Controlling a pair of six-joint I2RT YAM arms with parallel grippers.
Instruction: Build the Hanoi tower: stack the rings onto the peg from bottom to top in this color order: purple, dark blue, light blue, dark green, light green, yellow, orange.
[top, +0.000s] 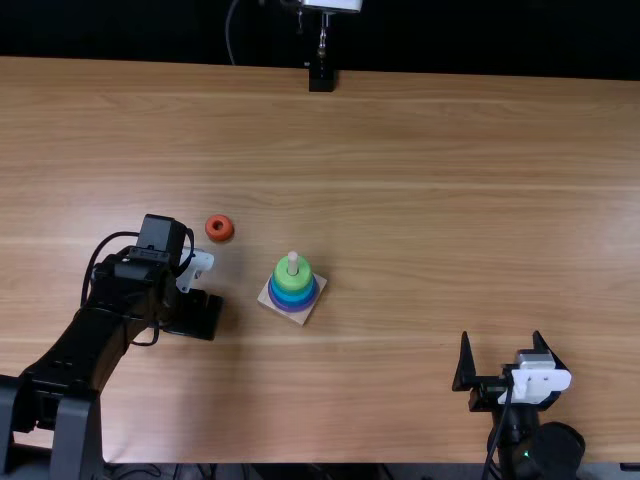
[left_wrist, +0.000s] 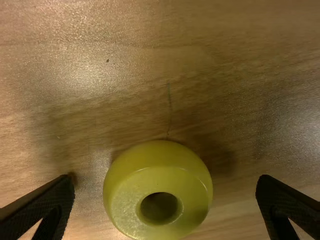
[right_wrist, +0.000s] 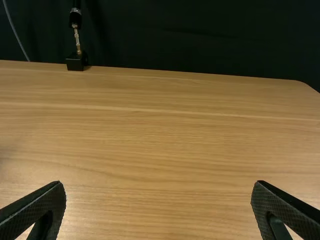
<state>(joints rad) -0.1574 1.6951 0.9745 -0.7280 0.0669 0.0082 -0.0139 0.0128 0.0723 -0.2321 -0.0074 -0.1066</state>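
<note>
Left wrist view: round yellow ring (left_wrist: 158, 227) flanked by black left claw (left_wrist: 165, 181), fingers apart; pick-up judged under way, closing required next.

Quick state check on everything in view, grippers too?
Left gripper: open, over yellow ring
Yellow ring: on table, ungripped
Orange ring: off peg, on table
Peg: upright, tip exposed
Ring stack: on peg, purple lowest, green topmost
Right gripper: open, empty
</note>
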